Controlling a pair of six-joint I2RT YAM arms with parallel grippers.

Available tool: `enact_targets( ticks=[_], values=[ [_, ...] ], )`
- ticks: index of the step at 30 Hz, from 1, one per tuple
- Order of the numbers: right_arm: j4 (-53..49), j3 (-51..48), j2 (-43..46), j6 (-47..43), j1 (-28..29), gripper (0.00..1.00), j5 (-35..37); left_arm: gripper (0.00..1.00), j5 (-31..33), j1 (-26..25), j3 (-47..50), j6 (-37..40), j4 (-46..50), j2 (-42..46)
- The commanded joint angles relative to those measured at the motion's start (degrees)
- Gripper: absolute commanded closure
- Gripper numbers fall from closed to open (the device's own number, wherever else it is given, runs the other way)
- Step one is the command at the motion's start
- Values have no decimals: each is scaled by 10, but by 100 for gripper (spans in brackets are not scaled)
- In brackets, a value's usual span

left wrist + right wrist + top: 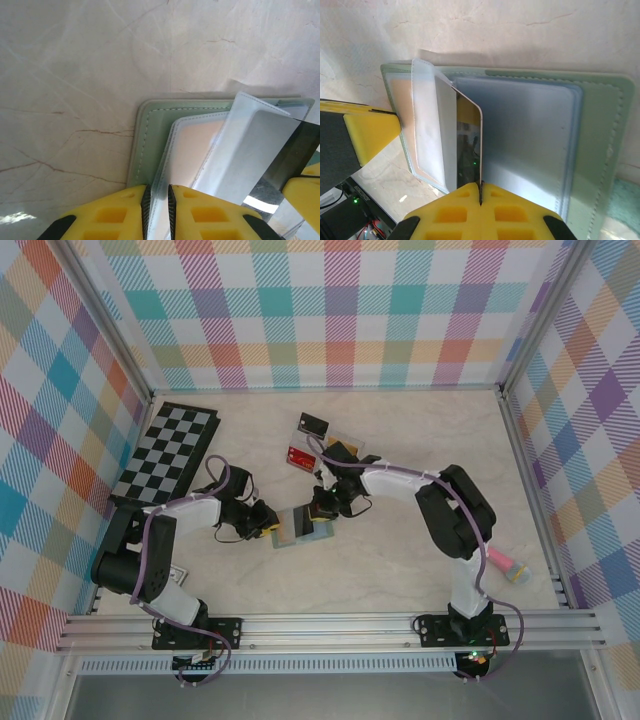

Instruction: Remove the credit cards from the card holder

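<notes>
The grey-green card holder [300,530] lies open on the table between both arms, its pale blue lining [530,130] facing up. My left gripper [270,523] reaches in from the left. Its jaws [157,200] are part open around the edge of a pale blue sleeve flap [195,145] of the card holder [150,130]. My right gripper [481,187] is shut on the lower edge of a dark glossy credit card [469,145], which stands on edge out of a slot. That credit card [290,155] also shows at the right of the left wrist view. A red credit card [300,456] lies loose behind the holder.
A folded checkerboard [165,452] lies at the back left. A small dark card [313,424] sits near a clear tray [348,440] behind the right gripper [322,508]. A pink object [505,562] lies at the right wall. Plaid walls enclose three sides.
</notes>
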State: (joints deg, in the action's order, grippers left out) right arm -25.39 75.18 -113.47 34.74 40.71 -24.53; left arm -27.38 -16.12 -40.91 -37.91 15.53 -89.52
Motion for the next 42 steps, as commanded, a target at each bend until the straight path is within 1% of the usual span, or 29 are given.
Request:
enact_targets(
  ticks=[1,5,8,12,14,17,18,20,22,25,26,27,30,33,36,42],
  values=[
    [-22,-16,33,-27,-6,100,5,78,18,-7,-14,7,52,17],
    [-25,-28,54,-32,-11,100,-2,75,23,-7,-31,6,70,41],
    [-23,-40,71,-36,-12,100,-1,70,30,-7,-42,6,81,57],
    [-20,-50,107,-41,-17,100,2,61,32,-6,-53,2,88,75],
    [-20,-50,121,-44,-20,100,3,55,31,-6,-59,0,89,84],
    [-23,-49,131,-45,-26,100,-2,47,20,-5,-66,-6,81,95],
    [-18,-51,136,-47,-27,100,-8,44,12,-4,-66,-9,73,99],
    [-5,-56,149,-50,-32,100,-22,36,-5,-3,-66,-14,58,105],
    [16,-66,169,-51,-39,100,-39,26,-27,-2,-66,-15,37,112],
    [59,-84,204,-51,-60,100,-82,11,-57,-2,-70,-21,10,128],
    [73,-87,212,-48,-68,100,-98,8,-65,-1,-73,-24,9,133],
    [90,-92,221,-44,-77,100,-122,5,-77,-1,-76,-28,-12,137],
    [139,-103,236,-31,-96,100,-186,0,-125,-1,-81,-50,-59,144],
    [195,-119,243,-5,-111,100,-239,0,-177,-2,-86,-88,-119,136],
    [251,-130,243,30,-122,100,-279,6,-230,-2,-90,-141,-202,121],
    [317,-132,237,80,-132,100,-311,23,-266,-1,-114,-169,-246,98]
  ],
)
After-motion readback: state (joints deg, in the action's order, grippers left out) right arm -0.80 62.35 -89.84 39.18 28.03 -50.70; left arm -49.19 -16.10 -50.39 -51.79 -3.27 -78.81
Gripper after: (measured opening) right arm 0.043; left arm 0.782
